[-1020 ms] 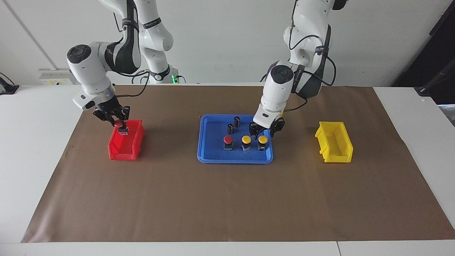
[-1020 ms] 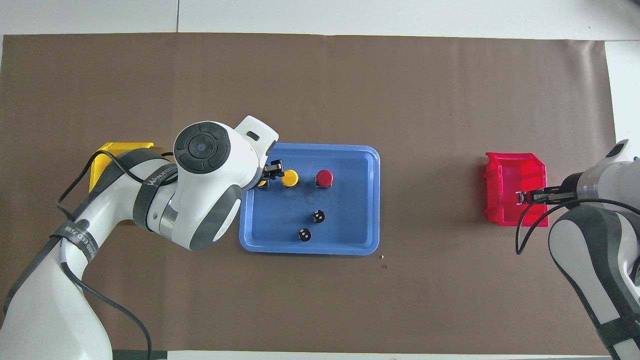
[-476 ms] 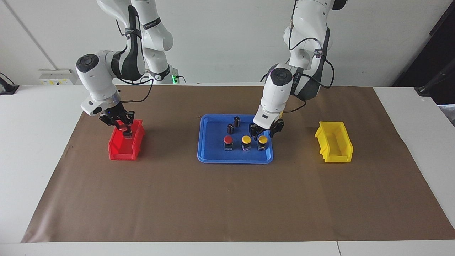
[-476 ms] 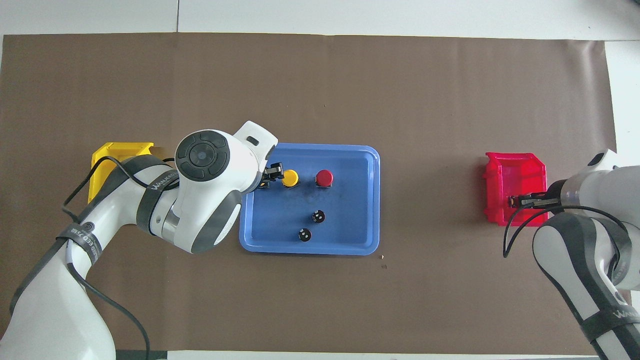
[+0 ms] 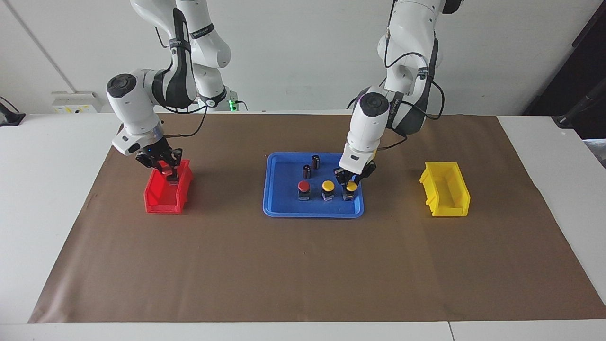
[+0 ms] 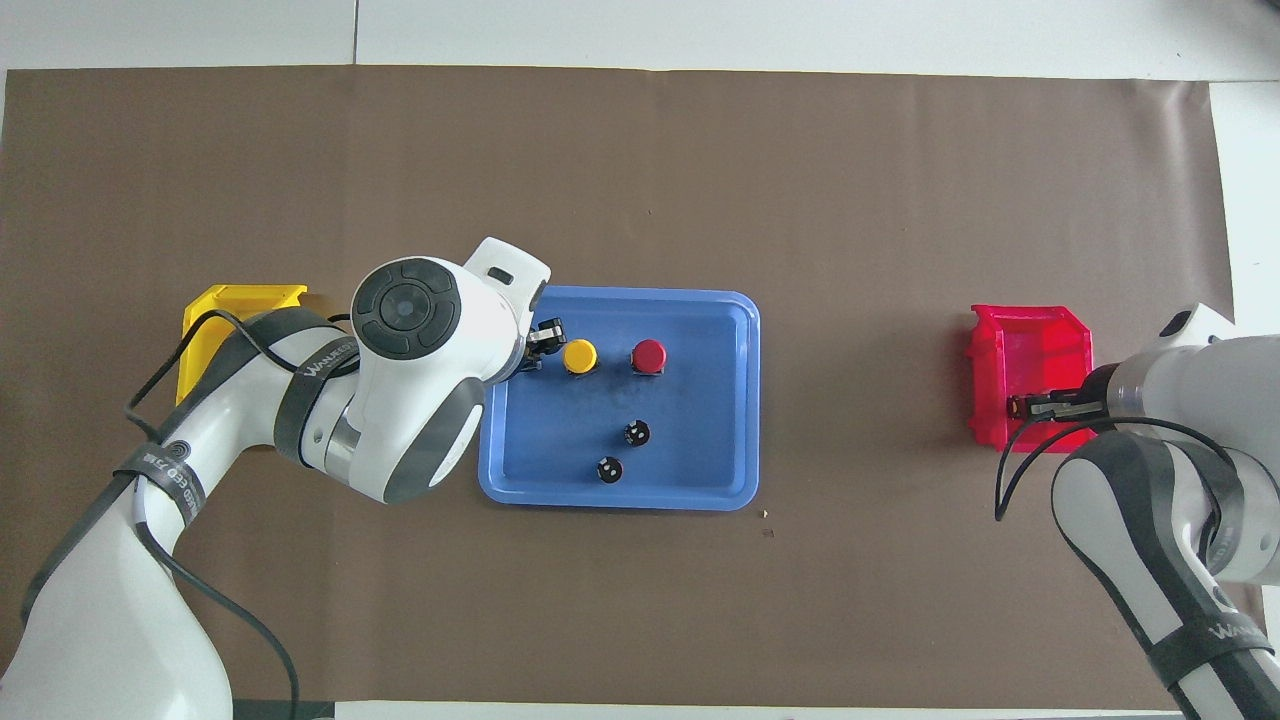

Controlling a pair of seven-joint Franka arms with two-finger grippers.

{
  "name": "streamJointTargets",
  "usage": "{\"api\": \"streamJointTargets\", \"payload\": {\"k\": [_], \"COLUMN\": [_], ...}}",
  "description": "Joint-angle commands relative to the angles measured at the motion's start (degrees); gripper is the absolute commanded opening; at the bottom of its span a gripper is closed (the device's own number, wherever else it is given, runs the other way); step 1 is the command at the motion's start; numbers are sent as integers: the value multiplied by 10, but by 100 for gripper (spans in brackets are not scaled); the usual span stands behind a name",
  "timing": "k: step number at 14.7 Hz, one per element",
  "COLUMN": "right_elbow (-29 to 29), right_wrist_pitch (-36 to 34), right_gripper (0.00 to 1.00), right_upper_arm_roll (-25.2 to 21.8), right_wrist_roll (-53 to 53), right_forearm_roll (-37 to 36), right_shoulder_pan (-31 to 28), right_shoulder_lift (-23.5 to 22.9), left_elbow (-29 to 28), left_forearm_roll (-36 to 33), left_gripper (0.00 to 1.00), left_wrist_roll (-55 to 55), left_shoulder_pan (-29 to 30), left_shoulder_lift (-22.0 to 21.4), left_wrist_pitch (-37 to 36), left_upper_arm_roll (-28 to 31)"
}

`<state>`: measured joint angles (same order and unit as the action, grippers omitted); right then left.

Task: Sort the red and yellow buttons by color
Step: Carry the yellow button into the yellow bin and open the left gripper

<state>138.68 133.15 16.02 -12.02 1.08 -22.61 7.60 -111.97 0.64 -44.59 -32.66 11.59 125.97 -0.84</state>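
Note:
A blue tray [image 5: 279,208] holds one red button [image 5: 304,186] and two yellow buttons in a row. My left gripper [image 5: 351,181] is low over the yellow button [image 5: 351,187] at the left arm's end of the row, its fingers closed against its sides; the button stands on the tray. The other yellow button [image 5: 327,185] stands free; it also shows in the overhead view [image 6: 579,355]. My right gripper [image 5: 165,169] is shut on a second red button [image 5: 167,173] and holds it just over the red bin [image 5: 161,199], at the bin's end nearer the robots.
A yellow bin [image 5: 445,190] stands toward the left arm's end of the table. Two small dark cylinders [image 5: 315,161] [image 5: 307,171] stand in the tray, nearer to the robots than the buttons. Brown paper covers the table.
My left gripper has come down around the yellow button and its fingers have narrowed onto it. My right gripper has shifted with the red button over the red bin's end nearer the robots.

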Motion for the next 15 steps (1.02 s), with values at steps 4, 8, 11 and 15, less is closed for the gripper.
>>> {"api": "streamJointTargets", "payload": {"k": [4,8,11,15], "right_elbow": [13,-40,-179,-351], "right_wrist_pitch": [11,-53,-185,-251], "right_gripper": [49,61,64,70], "right_upper_arm_roll": [2,1,3,14], "right_wrist_roll": [-24,-28,-20,160], "right_forearm_roll": [13,12,10,2], "right_shoulder_pan": [-3,-8,-1,120], "right_shoulder_lift": [11,0,-36,-112], "left_elbow": [57,60,91,46], "left_forearm_roll": [7,4,2,1], "left_gripper": [1,1,1,1], "left_wrist_roll": [158,322,412,506], "left_shoulder_pan": [52,159,233,290], "left_shoulder_lift": [-27,-38,-61,-93], "left_wrist_pitch": [-164,-193,-259,-252], "left_upper_arm_roll": [13,15,15,15]}}
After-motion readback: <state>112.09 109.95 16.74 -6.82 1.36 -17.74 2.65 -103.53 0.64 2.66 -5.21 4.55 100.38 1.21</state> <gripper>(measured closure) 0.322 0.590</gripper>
